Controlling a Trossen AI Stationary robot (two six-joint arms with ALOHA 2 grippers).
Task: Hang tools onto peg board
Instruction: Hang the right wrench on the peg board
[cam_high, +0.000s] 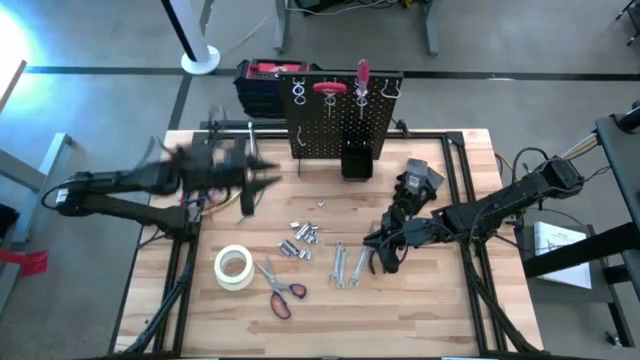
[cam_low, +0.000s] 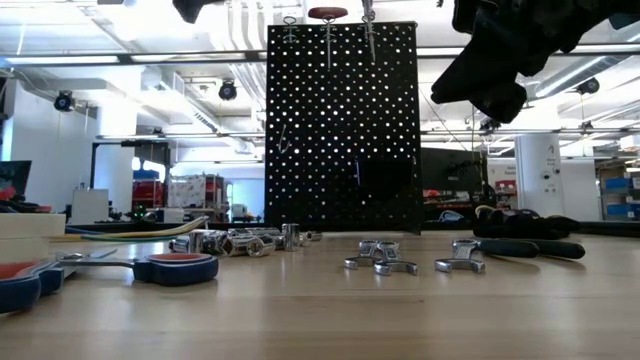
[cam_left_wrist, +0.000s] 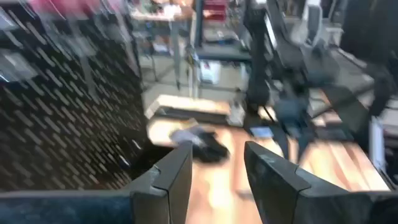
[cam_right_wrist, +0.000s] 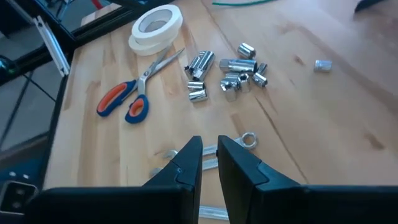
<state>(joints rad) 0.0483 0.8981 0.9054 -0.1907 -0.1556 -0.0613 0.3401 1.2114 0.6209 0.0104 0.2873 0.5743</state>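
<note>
Peg board (cam_high: 338, 115) upright at table's far edge, red-handled tools (cam_high: 329, 88) hung along its top. Sockets (cam_high: 300, 238), wrenches (cam_high: 346, 264) and scissors (cam_high: 279, 290) loose on table (cam_high: 440, 310), beside tape (cam_high: 233, 267). Left gripper (cam_left_wrist: 214, 180) near board, fingers apart, empty. Right gripper (cam_right_wrist: 209, 163) over wrenches, nearly together, empty.

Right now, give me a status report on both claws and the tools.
Left claw part open, empty, beside upright black perforated peg board. Right claw near shut, empty, over silver wrenches. Red-handled scissors, silver sockets lie unhung.
</note>
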